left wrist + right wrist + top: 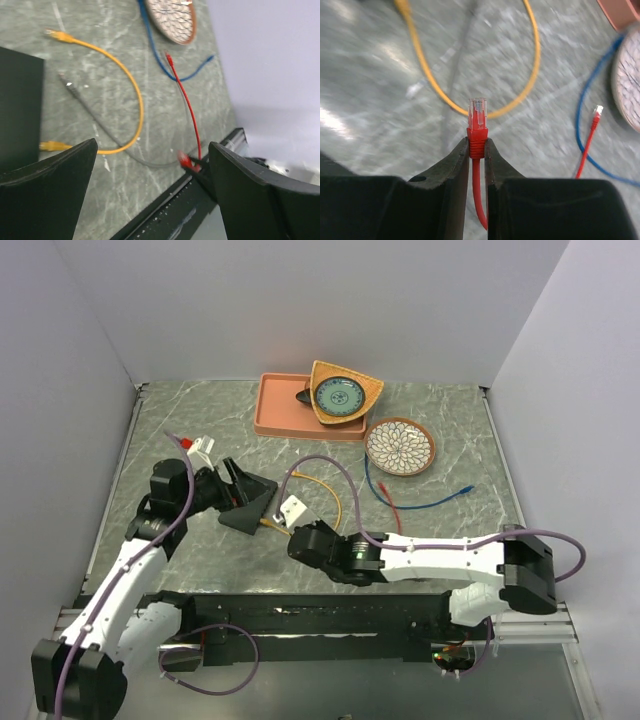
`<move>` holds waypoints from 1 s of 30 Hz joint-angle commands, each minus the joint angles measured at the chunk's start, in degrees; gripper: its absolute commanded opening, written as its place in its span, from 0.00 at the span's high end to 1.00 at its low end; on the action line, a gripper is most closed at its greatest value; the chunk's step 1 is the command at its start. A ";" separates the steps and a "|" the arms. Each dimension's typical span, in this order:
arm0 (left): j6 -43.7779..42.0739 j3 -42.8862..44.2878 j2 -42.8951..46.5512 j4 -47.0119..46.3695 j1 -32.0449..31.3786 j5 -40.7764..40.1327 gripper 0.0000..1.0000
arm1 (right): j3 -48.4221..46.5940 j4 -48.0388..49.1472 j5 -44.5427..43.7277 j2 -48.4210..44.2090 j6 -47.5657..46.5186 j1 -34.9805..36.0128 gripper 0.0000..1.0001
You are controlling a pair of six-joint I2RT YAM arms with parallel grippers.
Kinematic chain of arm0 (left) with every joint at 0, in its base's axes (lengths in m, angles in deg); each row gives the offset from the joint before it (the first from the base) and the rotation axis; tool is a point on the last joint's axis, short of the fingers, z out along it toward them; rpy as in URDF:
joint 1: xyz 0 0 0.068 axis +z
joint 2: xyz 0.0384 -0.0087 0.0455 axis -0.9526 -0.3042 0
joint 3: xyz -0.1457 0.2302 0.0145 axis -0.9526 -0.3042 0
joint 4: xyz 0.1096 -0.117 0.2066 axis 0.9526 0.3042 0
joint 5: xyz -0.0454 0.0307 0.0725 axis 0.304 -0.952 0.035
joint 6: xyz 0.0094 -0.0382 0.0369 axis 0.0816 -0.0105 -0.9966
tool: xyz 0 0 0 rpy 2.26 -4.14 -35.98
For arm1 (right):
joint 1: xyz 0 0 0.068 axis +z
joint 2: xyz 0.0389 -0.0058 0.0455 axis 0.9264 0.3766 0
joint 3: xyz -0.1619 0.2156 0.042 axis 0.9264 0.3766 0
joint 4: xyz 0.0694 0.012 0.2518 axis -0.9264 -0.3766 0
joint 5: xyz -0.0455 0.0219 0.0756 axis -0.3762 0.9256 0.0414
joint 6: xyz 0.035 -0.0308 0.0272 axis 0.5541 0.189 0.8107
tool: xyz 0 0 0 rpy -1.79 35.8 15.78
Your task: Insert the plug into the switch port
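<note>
My right gripper [477,142] is shut on the red boot of the plug [477,122], whose clear tip sticks out past the fingertips and points at the marble tabletop. The red cable hangs down between the fingers. In the top view the right gripper [293,532] sits just right of the black switch [265,495]. The switch [20,110] fills the left edge of the left wrist view, with an orange plug [50,146] at its side. My left gripper [152,145] is wide open and empty, over the switch's far side. The red plug [185,160] shows near its right finger.
An orange cable [330,495] loops right of the switch, with a grey cable [100,130] across it. A blue cable [430,502] and the red cable's far end [596,112] lie further right. A patterned plate [400,446], a salmon tray [275,415] and a wooden bowl [343,392] stand behind.
</note>
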 commanded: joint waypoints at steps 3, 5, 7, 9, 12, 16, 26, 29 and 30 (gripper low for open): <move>-1.89 4.10 -5.44 -2.54 -0.18 -5.78 0.04 | 2.63 14.02 23.94 -7.76 -8.86 -3.20 1.00; -1.89 4.99 -8.16 -2.80 -0.18 -7.10 0.04 | 3.85 15.43 28.10 -9.52 -11.12 -5.30 1.00; -2.06 6.04 -9.75 -3.24 -0.27 -9.46 0.04 | 5.08 16.66 35.39 -11.36 -11.67 -7.24 1.00; -1.89 6.66 -11.51 -3.50 -0.18 -11.22 0.04 | 6.05 17.80 39.97 -12.42 -12.64 -11.28 1.00; -1.71 6.57 -13.27 -5.44 -0.09 -15.01 0.04 | 7.11 19.74 46.75 -13.04 -14.74 -15.42 1.00; -3.64 7.89 -16.17 -4.48 0.34 -18.34 0.04 | 5.80 21.76 54.29 -9.63 -16.33 -19.81 1.00; -5.32 5.70 -19.77 -5.09 4.12 -24.50 0.04 | -2.37 23.08 61.08 3.56 -18.70 -25.18 1.00; -5.58 4.38 -22.93 -7.46 6.31 -24.16 0.04 | -3.96 24.05 62.32 7.07 -18.62 -27.20 1.00; -5.93 4.29 -24.07 -7.46 6.67 -24.07 0.04 | -5.44 23.35 63.10 9.26 -18.96 -27.64 1.00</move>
